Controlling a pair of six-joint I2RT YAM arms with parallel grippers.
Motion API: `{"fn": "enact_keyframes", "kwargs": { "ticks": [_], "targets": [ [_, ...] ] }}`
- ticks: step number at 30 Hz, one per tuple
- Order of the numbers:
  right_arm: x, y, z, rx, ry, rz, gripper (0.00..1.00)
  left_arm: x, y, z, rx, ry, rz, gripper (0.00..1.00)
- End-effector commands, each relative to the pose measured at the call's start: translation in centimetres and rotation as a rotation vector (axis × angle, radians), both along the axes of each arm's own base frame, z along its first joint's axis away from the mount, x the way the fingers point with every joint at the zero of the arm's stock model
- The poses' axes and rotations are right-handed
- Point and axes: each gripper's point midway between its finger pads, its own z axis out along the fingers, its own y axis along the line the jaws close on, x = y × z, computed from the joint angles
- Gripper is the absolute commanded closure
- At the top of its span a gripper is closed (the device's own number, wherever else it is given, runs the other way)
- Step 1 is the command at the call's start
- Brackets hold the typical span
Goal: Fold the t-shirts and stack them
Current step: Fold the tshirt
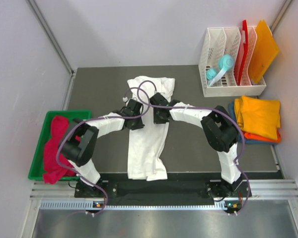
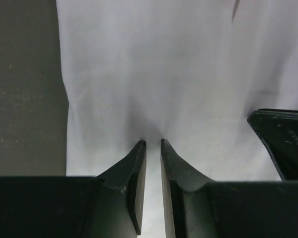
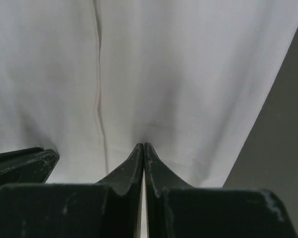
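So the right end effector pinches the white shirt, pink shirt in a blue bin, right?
No, the bin is green, as the top external view shows. The right end effector pinches the white shirt; the pink shirt lies in the bin.
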Motion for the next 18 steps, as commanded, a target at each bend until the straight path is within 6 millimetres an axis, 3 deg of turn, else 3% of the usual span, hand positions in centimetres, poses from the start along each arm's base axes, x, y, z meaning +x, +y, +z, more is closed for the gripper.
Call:
{"fn": "enact_keyframes", "kwargs": {
  "ticks": [1,3,7,12,18],
  "targets": [
    [1.4,-0.4,0.0,0.0,0.007,-0.022,1.0,2.3,-1.5,0.0,-0.015,-0.013,-0.03,0.77],
    [1.6,-0.7,-0.5,-0.008,0.017,-0.026,1.0,2.9,-2.0,-0.2,-0.019,-0.007,-0.035,0.77],
    [2.2,-1.2,-1.6,-0.025,0.043,-0.03,1.0,3.6,-1.9,-2.6,0.004,0.057,-0.034,0.79],
    [3.4,-2.0,-3.0,-0.036,0.077,-0.041,1.0,4.9,-1.0,-4.7,-0.004,0.131,0.002,0.81],
    [6.2,-2.3,-3.2,-0.029,0.081,-0.046,1.0,7.1,-0.1,-6.2,-0.024,0.182,0.025,0.85]
  ]
}}
